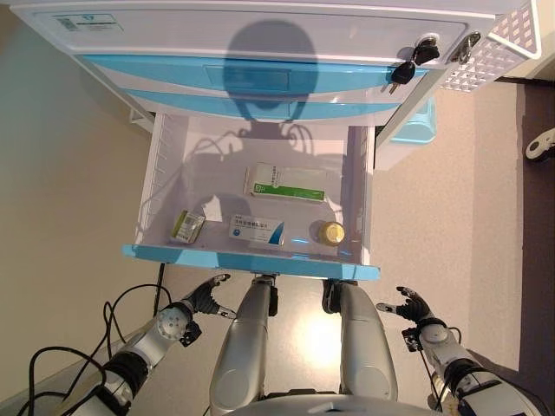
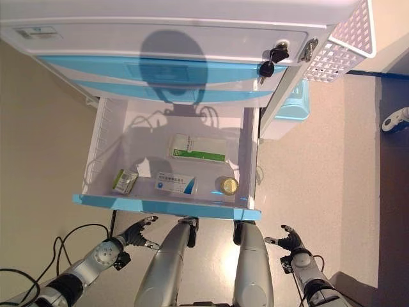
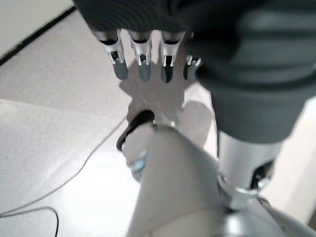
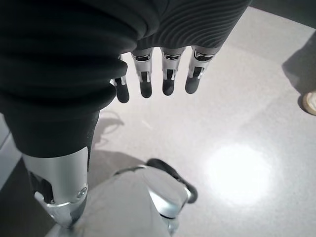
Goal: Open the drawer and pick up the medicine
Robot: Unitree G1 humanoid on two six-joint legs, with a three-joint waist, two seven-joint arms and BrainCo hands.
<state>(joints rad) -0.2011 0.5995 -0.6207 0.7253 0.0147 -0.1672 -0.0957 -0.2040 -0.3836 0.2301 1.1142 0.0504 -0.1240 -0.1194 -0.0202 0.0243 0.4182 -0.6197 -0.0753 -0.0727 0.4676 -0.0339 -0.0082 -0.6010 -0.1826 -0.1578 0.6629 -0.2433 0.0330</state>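
Inside the pulled-out drawer [image 1: 156, 186] lie four medicines: a white box with a green stripe [image 1: 285, 183] toward the far middle, a white box with a blue stripe [image 1: 257, 231] nearer the front, a small green and yellow packet [image 1: 187, 227] at the near left, and a round bottle with a yellow cap [image 1: 329, 232] at the near right. None touches another. The drawer's blue front edge [image 1: 251, 262] faces the robot, and it belongs to a white cabinet [image 1: 260, 35] with blue drawer fronts above and keys [image 1: 408, 65] hanging in its lock. A white basket [image 1: 494, 52] hangs on the cabinet's right side. The left hand [image 1: 205, 296] hangs below the drawer's front on the left, fingers relaxed and spread, holding nothing. The right hand [image 1: 413, 306] hangs low on the right, likewise loose and empty.
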